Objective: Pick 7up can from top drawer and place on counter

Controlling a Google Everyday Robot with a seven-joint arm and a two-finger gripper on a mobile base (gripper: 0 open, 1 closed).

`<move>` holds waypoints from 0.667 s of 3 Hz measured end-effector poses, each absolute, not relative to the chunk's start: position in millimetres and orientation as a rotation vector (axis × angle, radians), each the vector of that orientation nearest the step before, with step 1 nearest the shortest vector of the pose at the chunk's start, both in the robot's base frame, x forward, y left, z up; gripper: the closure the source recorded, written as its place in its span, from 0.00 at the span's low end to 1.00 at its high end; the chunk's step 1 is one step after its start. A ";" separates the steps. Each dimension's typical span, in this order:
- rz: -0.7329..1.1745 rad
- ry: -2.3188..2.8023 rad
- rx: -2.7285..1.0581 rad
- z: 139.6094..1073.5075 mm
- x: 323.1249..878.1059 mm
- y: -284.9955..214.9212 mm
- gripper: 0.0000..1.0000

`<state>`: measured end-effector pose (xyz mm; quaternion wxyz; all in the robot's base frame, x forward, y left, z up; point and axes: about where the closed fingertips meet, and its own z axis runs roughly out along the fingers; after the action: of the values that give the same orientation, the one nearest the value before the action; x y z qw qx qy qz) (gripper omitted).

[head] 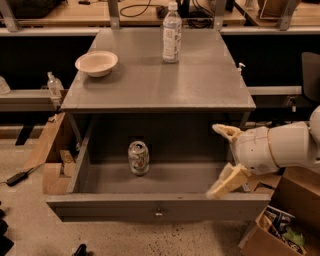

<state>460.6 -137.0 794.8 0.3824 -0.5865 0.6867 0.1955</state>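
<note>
We see a speckled floor [200, 240] under everything. Light wooden benches [65, 12] with metal legs stand at the back. A brown cardboard box [47, 160] sits at the left, more boxes [300, 190] at the right. The gripper [223, 157] hangs spread wide beside those.

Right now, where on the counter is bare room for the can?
On the counter, the front half ahead of the bowl and bottle is bare. The back is busier: bowl left, bottle centre. The open gripper hangs by the drawer, right end.
</note>
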 end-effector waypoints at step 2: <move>0.492 1.705 -1.488 800.7 472.5 -122.6 0.00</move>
<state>472.5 -122.6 800.7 0.4013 -0.5885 0.6743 0.1946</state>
